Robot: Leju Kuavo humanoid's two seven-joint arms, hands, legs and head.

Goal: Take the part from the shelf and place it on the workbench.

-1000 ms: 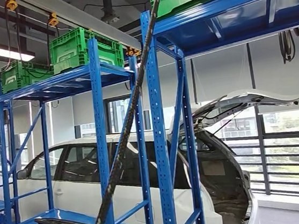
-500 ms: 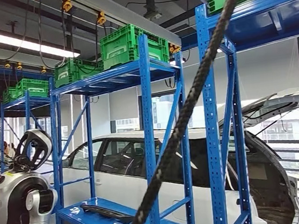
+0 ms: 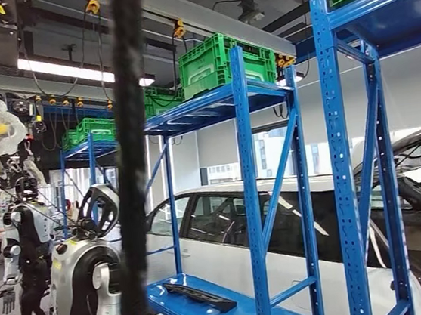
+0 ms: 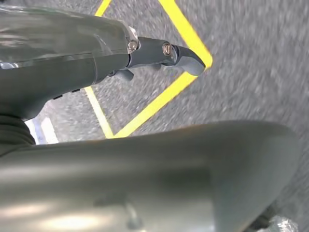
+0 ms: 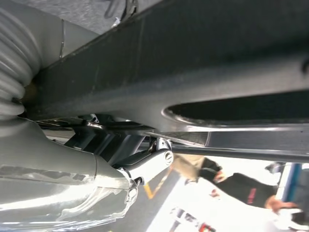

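Long dark part (image 3: pixel 200 296) flat on the lower board of the blue shelf (image 3: pixel 251 198), in front of the white car (image 3: pixel 229 239); judged stiff, slim and fairly light, probably moulded trim with smooth, slippery faces. Best taken near its middle, or at two spots either side of it, since a grip at one end would likely let the far end sag or swing. Left robot hand (image 4: pixel 109 63) hanging over the floor with fingers spread and nothing in it; right robot hand (image 5: pixel 73 183) impossible to read, whether wide or closed.
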